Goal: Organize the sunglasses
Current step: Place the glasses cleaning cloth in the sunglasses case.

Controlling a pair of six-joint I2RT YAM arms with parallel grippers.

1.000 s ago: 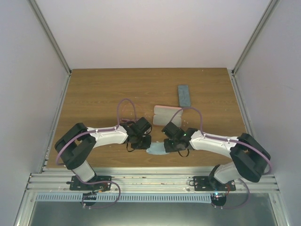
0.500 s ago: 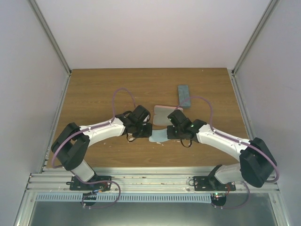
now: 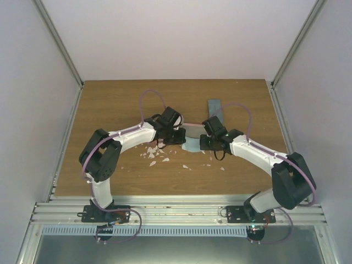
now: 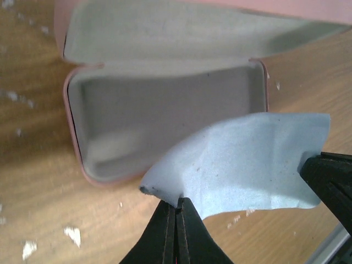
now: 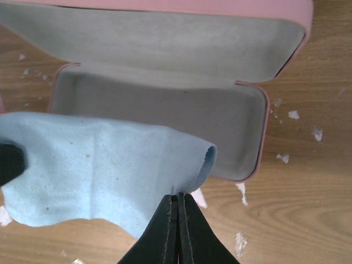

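Observation:
Sunglasses show partly under my left gripper. A light blue cloth (image 3: pixel 191 147) hangs stretched between my two grippers, just in front of an open pink case (image 3: pixel 193 130). My left gripper (image 4: pixel 179 201) is shut on the cloth's (image 4: pixel 247 165) left corner, and my right gripper (image 5: pixel 179 196) is shut on the right corner of the cloth (image 5: pixel 93 165). The cloth's far edge overlaps the near rim of the pink case (image 4: pixel 137 115). The case's grey lining (image 5: pixel 165 104) is bare and its lid stands open at the back. From above, the left gripper (image 3: pixel 179 141) and right gripper (image 3: pixel 204 144) face each other.
A closed blue-grey case (image 3: pixel 214 106) lies beyond the right arm, partly crossed by its cable. White flecks (image 3: pixel 154 154) are scattered on the wooden table (image 3: pixel 110 110) in front of the grippers. Metal-framed walls close in both sides.
Both arms have reached away from the near edge toward the pink case, carrying the cloth between them. The white flecks on the table are now uncovered.

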